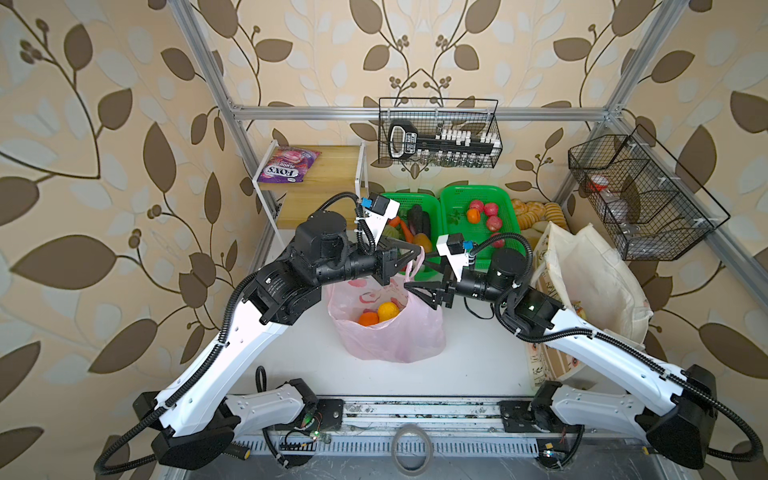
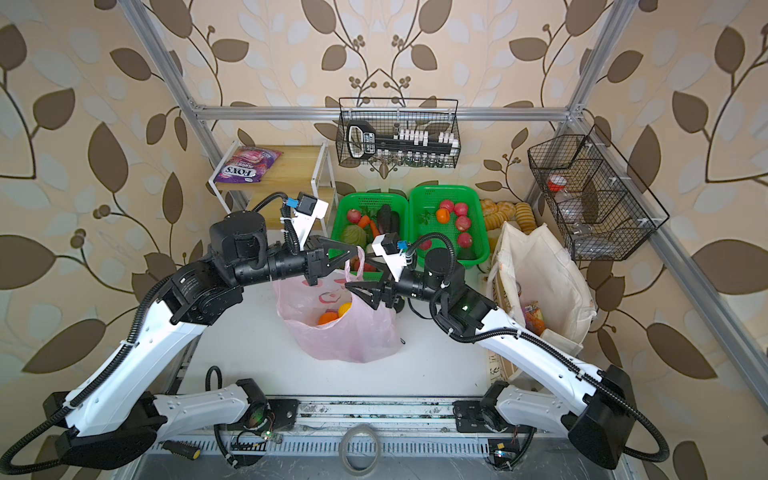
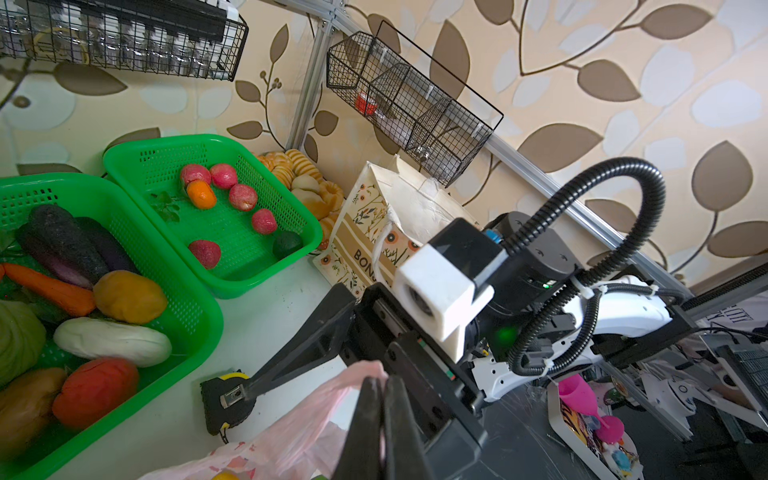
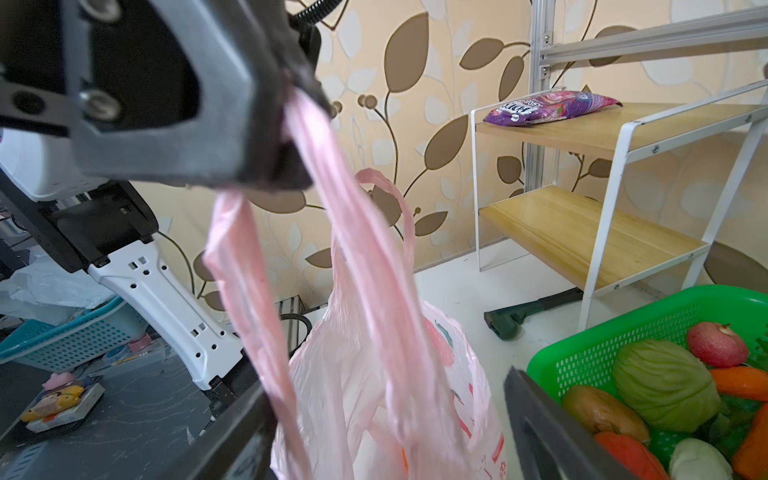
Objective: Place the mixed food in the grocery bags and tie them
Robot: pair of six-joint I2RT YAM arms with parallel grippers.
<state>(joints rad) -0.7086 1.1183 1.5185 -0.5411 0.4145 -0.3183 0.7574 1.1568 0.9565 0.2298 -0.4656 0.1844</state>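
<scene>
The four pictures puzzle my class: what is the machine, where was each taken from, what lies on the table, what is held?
This is a robot with two arms, each ending in a two-fingered gripper. Two pictures look down from overhead; two are taken from the wrists. On the table stand a pink plastic bag holding an orange and a yellow fruit, a canvas tote, a green vegetable basket, a green fruit basket and bread loaves. A purple FOX'S packet lies on a wooden shelf. The left gripper is shut on the bag's handle; the right gripper is open, holding nothing.
</scene>
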